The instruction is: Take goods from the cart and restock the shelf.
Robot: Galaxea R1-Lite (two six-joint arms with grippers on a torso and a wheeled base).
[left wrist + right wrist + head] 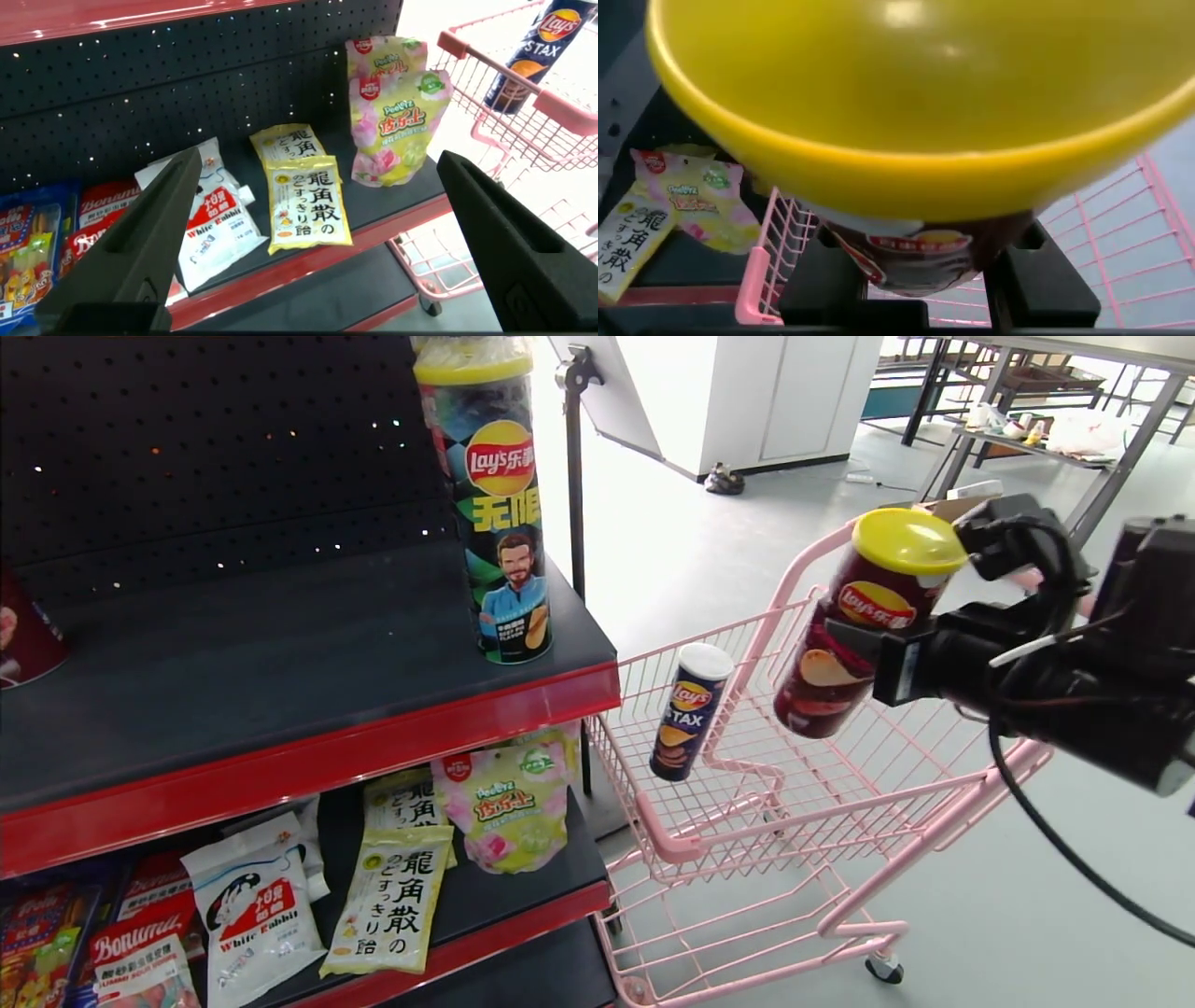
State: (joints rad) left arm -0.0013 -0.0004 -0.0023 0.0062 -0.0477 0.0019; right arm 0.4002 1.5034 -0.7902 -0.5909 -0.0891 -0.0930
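Mid-transfer. My right gripper [864, 663] is clamped round the maroon chip can [878, 588], which hangs tilted above the pink wire cart [672, 845]. The can is a rigid, glossy cylinder with a yellow plastic lid. Next, I judge: carry it right, away from the flat dark shelf [280, 663] and the cart, and keep hold of it. My left gripper [320, 187] is spread wide and empty.

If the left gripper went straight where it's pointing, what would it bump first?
Probably the front yellow candy bag on the lower shelf; the left gripper points at it, though depth is unclear.
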